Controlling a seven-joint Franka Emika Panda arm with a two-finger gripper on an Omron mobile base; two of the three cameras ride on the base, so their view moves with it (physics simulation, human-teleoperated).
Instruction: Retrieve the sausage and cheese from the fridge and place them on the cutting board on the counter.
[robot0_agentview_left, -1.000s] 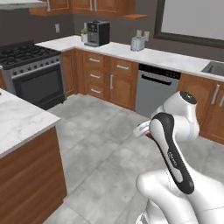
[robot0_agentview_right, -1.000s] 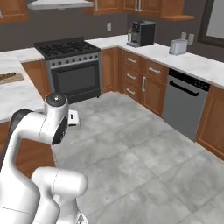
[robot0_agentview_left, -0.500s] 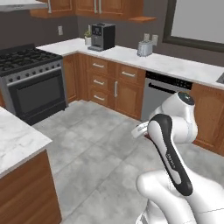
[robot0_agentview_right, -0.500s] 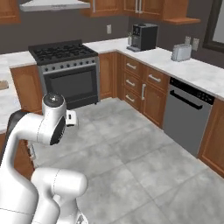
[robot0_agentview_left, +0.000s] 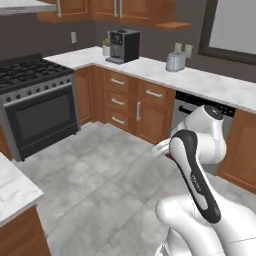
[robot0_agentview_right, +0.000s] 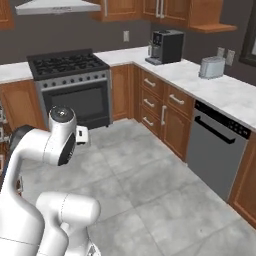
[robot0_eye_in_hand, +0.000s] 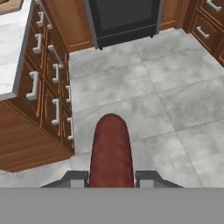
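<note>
Hand view, L to R: corner of cutting board (robot0_eye_in_hand: 9, 4) at top-left edge, lying on the white marble desk (robot0_eye_in_hand: 13, 48); brown drawers w/ silver handles (robot0_eye_in_hand: 46, 94) under it. Centre: sausage (robot0_eye_in_hand: 111, 151), dark red-brown, rounded end pointing away, clamped betw. both fingertips (robot0_eye_in_hand: 76, 178) of the hand (robot0_eye_in_hand: 111, 178), i.e. hand closed on sausage, held above grey tile floor (robot0_eye_in_hand: 175, 100). Black oven door (robot0_eye_in_hand: 124, 17) at top.

L base view, L to R: stove (robot0_agentview_left: 35, 105), coffee machine (robot0_agentview_left: 122, 46), toaster (robot0_agentview_left: 175, 61), dishwasher (robot0_agentview_left: 192, 107) partly behind arm. Hand itself only partly visible here.

R base view: same units; range hood (robot0_agentview_right: 57, 6) over stove.
</note>
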